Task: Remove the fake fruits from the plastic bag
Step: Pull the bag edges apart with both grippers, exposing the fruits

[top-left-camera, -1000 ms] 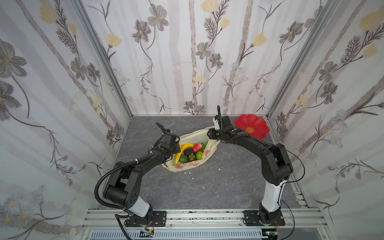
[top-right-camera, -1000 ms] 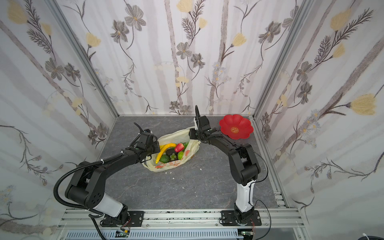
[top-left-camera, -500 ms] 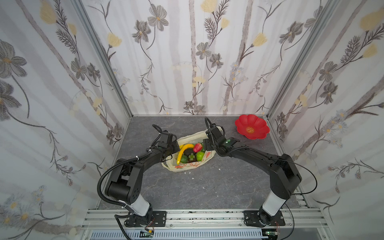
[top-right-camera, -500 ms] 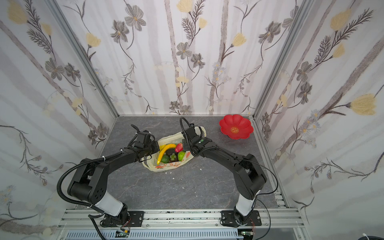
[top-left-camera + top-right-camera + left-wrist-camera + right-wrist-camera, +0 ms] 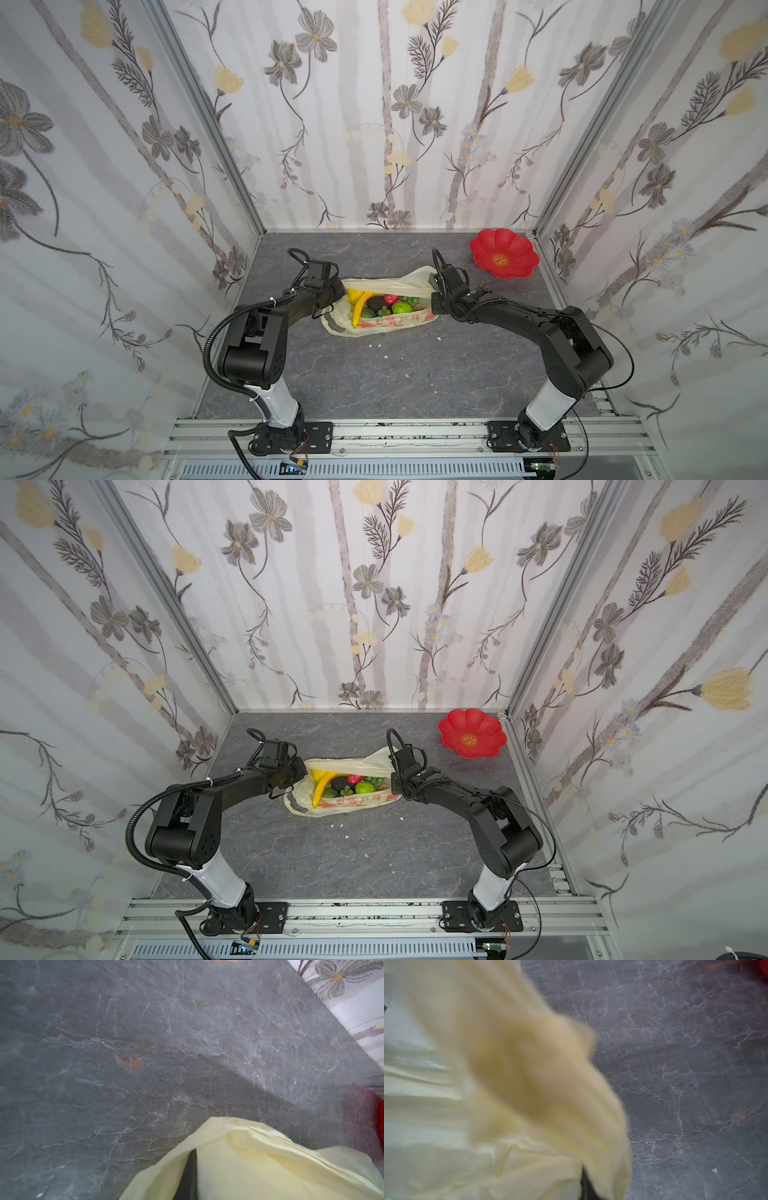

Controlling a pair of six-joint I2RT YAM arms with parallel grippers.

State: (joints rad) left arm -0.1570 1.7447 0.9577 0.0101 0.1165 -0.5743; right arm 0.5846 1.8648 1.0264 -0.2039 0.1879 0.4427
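A thin, crinkly pale-yellow plastic bag (image 5: pixel 384 321) with red lettering along its side lies near the middle of the grey, stone-veined tabletop (image 5: pixel 395 376), its mouth pulled wide between the two arms. The left end effector (image 5: pixel 337 291) is clenched on the bag's left rim. In the left wrist view the film wraps over a dark finger (image 5: pixel 188 1177), so the pinch itself is covered. The right end effector (image 5: pixel 432 286) is clenched too, at the bag's right end, where a loop of film rises up to it. In the right wrist view blurred yellow plastic folds over a dark finger (image 5: pixel 586 1187).

All the fake fruits that show sit inside the bag, in both top views. A long yellow plastic banana (image 5: pixel 360 311) slants across the left end, with a round yellow orange (image 5: pixel 353 295) just behind it. Beside them lie a dark mangosteen (image 5: pixel 376 303) and a smooth green avocado (image 5: pixel 367 313). A glossy red strawberry (image 5: pixel 390 298) sits near the middle, touching a bumpy green custard apple (image 5: pixel 401 308). A bunch of green grapes (image 5: pixel 412 299) fills the right end, close to the right end effector.

A red flower-shaped plate (image 5: pixel 504 258) stands in the far right corner of the tabletop, well apart from the bag. A few small white crumbs (image 5: pixel 377 344) lie on the stone just in front of the bag.
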